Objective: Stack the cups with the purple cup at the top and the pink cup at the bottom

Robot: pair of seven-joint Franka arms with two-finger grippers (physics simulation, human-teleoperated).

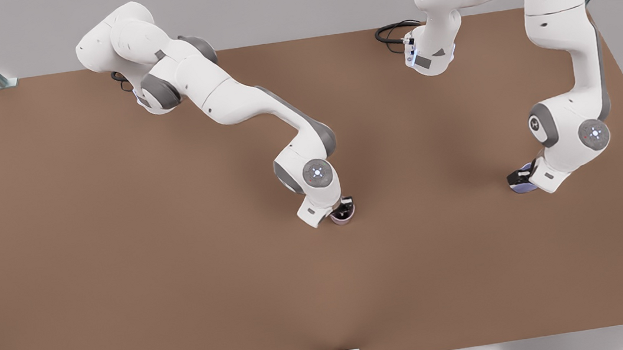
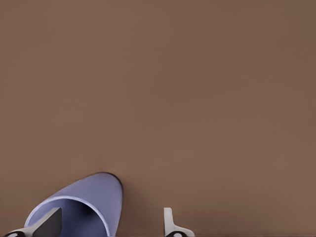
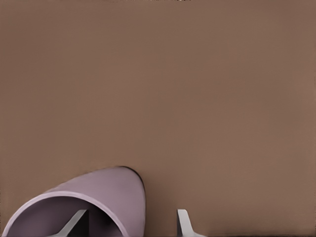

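Starting close in, on the right wrist view we've got the pink cup [image 3: 86, 205] with one finger [image 3: 74, 224] dipped inside its mouth and the other outside the wall, so the right gripper [image 3: 131, 224] has its jaws straddling the rim; the pair look partly closed on that wall, though we can't tell how firm the pinch is. Same story on the left wrist view: the purple cup [image 2: 84, 205] sits with one finger [image 2: 47, 222] inside the opening and the other [image 2: 170, 222] outside it, the left gripper [image 2: 108, 223] open around the cup's wall. Both wrist cameras give us the hollow insides of the cups, which the front view mostly hides. What the front view does give us is the layout: the pink cup [image 1: 343, 212] stands on the brown table [image 1: 119, 252] near the middle, right under the right gripper [image 1: 344, 206], and you can peek at its dark inside from above. Over on the front view's right, well apart from it, the purple cup [image 1: 524, 186] pokes out from under the left gripper [image 1: 520, 178], mostly covered by the wrist, and we can't say whether it touches the table. Farther back, both arms bend up toward their bases at the table's far edge.
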